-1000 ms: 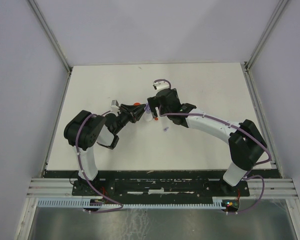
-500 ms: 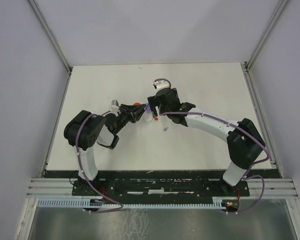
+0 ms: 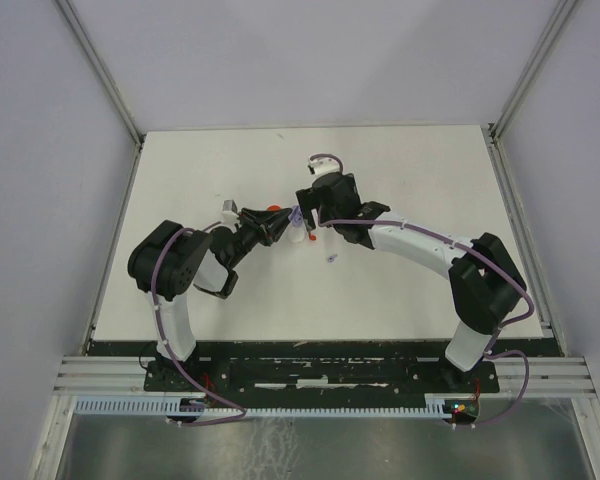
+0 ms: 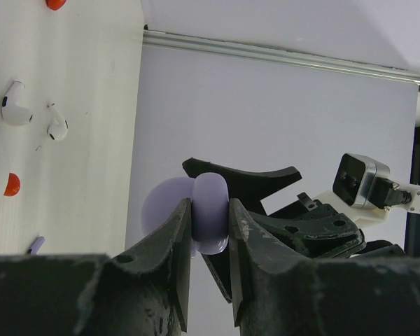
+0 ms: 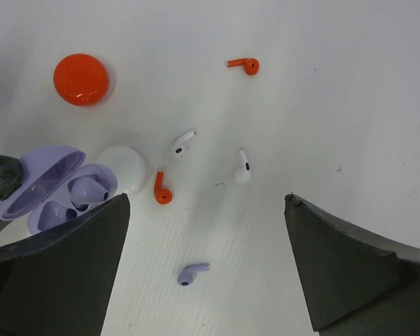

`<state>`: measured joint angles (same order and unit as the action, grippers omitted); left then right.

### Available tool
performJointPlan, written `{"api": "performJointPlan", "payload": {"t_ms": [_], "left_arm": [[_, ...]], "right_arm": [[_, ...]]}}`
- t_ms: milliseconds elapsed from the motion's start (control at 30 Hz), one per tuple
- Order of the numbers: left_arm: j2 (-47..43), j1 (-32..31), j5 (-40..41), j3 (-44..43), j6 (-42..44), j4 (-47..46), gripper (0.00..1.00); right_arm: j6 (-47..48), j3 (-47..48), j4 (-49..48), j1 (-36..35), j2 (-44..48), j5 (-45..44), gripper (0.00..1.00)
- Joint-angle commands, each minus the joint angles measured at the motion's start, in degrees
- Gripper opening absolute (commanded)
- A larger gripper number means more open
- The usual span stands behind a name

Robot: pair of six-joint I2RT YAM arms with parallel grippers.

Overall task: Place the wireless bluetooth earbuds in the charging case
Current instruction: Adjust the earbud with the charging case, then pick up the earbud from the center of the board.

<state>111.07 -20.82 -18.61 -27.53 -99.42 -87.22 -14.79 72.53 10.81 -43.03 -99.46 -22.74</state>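
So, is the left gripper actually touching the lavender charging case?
Touching. The left wrist view shows the left gripper clamped on the lavender charging case.

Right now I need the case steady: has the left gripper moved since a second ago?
No: seen from above, the left gripper, shut on the lavender case, stays beside the orange disc.

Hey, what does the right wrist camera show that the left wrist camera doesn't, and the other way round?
Only the right wrist view shows the red round disc, the white round disc, the open inside of the lavender charging case, and the right tool with its jaws wide apart. Only the left wrist view shows the left tool shut on that case, seen edge-on, and the right arm's camera. Both views show the case, the two white earbuds and the lavender earbud.
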Motion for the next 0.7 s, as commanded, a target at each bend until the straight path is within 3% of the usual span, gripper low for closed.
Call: {"api": "performJointPlan", "payload": {"t_ms": [0,300,467,667], "left_arm": [[-0.2,0.1,-1.2,-0.3,-0.4,-7.9,0.03],[-0.1,0.1,-1.1,-0.4,-0.8,-8.0,0.03],[-0.3,0.1,0.0,-0.1,-0.5,-8.3,0.03],[-0.4,0.1,6.1,3.3,-0.8,-11.9,0.03]], "right_arm": [[-0.5,3.5,-2.5,0.5,-0.3,-0.1,1.00],[-1.2,3.4,0.0,0.7,0.4,-2.3,1.00],[-3.5,-2.9,2.7,1.2,4.6,-4.2,1.00],[-1.8,-8.2,5.6,1.2,6.8,-0.1,0.98]]}}
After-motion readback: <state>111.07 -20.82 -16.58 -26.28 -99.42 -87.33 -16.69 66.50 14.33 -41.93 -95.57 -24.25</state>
